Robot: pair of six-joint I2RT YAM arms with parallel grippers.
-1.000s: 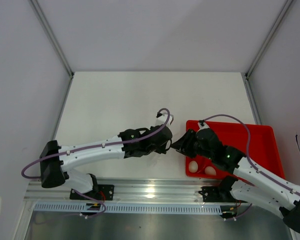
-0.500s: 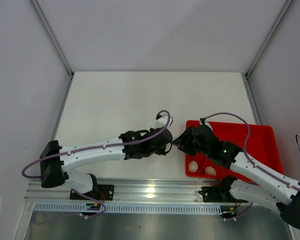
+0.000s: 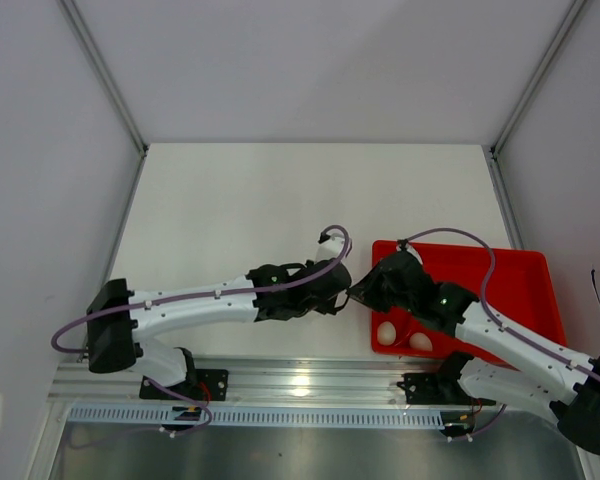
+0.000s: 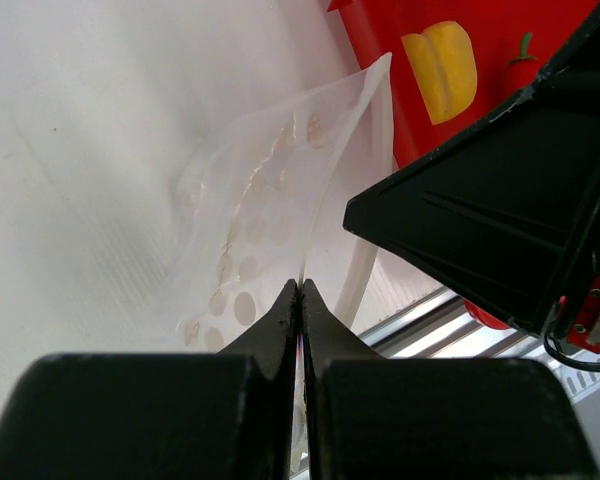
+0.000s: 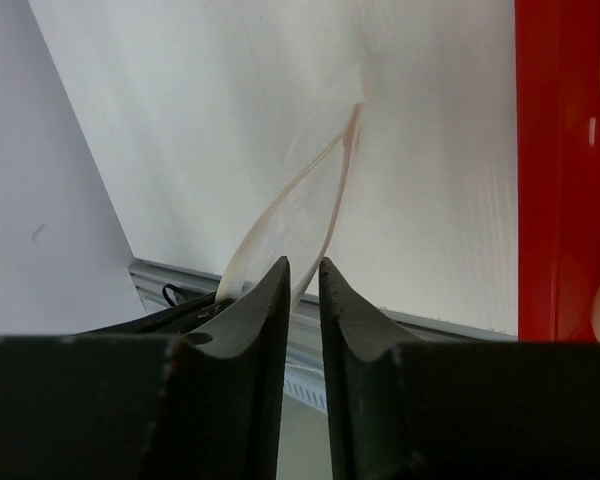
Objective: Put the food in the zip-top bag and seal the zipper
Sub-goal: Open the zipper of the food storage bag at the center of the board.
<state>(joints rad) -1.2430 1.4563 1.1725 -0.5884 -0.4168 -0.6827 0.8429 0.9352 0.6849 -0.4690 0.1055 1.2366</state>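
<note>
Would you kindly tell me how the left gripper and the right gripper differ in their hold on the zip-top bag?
The left gripper has its fingers pressed together on the zip-top bag. The right gripper leaves a narrow gap that one lip of the bag runs into, so its clamp is uncertain. The left gripper comes in from the left, the right gripper from over the red tray. Both have black fingers and meet at the bag.

Red tray (image 3: 525,275) just beside right gripper (image 3: 353,292).
</note>
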